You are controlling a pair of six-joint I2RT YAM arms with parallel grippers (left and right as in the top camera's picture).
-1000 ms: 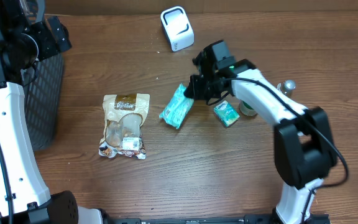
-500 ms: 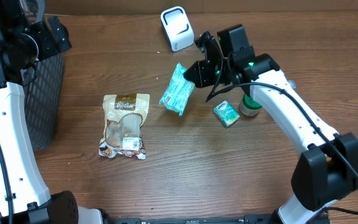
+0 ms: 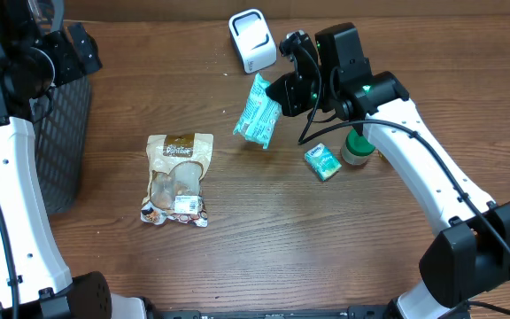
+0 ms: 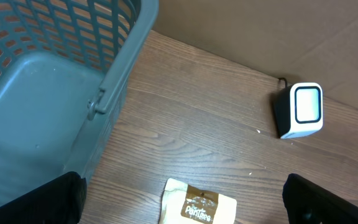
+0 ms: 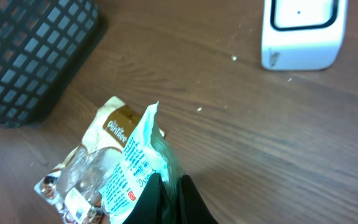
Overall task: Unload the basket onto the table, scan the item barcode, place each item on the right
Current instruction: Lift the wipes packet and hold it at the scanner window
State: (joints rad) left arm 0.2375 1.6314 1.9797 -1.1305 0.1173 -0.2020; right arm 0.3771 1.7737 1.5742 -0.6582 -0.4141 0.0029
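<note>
Lifted nearer the scanner point(image 3: 252, 41), teal packet point(image 3: 258, 113) hangs from right gripper point(image 3: 279, 96).

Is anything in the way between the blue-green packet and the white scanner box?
No, nothing visible. The right gripper holds the packet up in the air near the scanner, and only bare table lies between them.

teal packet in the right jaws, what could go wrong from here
1. The right jaws pinch the teal packet only at one end. The soft pack hangs loose, so it could slip or twist on the way to the scanner.
2. No barcode can be made out. The packet's printed side faces the right wrist camera, so the scanner's window may not see the code unless the packet is turned.
</note>
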